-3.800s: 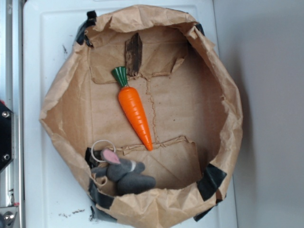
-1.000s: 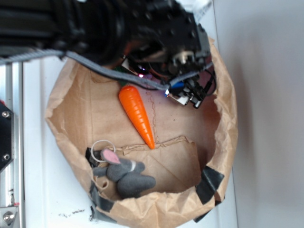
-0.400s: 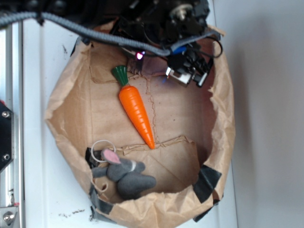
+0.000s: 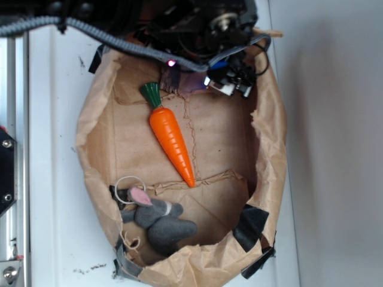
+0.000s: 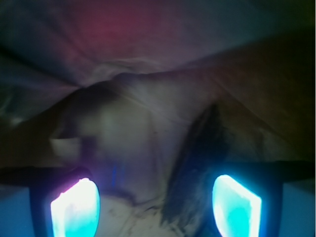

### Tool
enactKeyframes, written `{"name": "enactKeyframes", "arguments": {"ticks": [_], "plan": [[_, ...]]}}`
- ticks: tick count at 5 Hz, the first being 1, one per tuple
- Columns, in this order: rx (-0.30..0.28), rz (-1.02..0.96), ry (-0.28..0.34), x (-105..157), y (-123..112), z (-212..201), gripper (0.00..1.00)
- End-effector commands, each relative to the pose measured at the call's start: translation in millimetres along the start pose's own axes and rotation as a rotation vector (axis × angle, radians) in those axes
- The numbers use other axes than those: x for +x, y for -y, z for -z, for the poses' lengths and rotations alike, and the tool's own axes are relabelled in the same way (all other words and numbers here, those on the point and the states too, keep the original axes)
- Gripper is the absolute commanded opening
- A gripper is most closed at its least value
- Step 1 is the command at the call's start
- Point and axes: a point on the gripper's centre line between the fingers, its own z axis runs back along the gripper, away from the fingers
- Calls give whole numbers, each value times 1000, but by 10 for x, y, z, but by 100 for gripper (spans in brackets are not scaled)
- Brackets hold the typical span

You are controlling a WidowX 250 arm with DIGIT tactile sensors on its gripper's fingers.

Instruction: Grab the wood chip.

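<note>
Spread apart, the gripper (image 5: 155, 205) shows its two glowing fingertips (image 5: 75, 207) at the bottom corners of the wrist view, with nothing clamped between them. Between those tips, nearer the right one, the wood chip (image 5: 195, 173) lies as a dark, narrow sliver on the wrinkled brown paper, running up and away from the hand; it is not touching either pad as far as the dim picture shows. From the exterior view the gripper (image 4: 230, 81) hangs at the top end of the paper bag (image 4: 269, 167), under the black arm (image 4: 197, 24) and its grey cable (image 4: 119, 42), and only a dark edge of the wood chip (image 4: 170, 78) peeks out below the arm. Just beyond that edge sits the carrot (image 4: 170, 136), green top toward the hand. Well apart, at the bag's far end, lies the plush mouse (image 4: 158, 218). Under the bag is a white table (image 4: 54, 179).
</note>
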Motion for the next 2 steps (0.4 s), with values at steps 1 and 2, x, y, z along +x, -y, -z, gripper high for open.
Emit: {"name": "enactKeyframes", "arguments": {"ticks": [1,2], "plan": [[54,-31,78,-5,-82,158,100],[97,-16,96,-129,-91,277,100]]}}
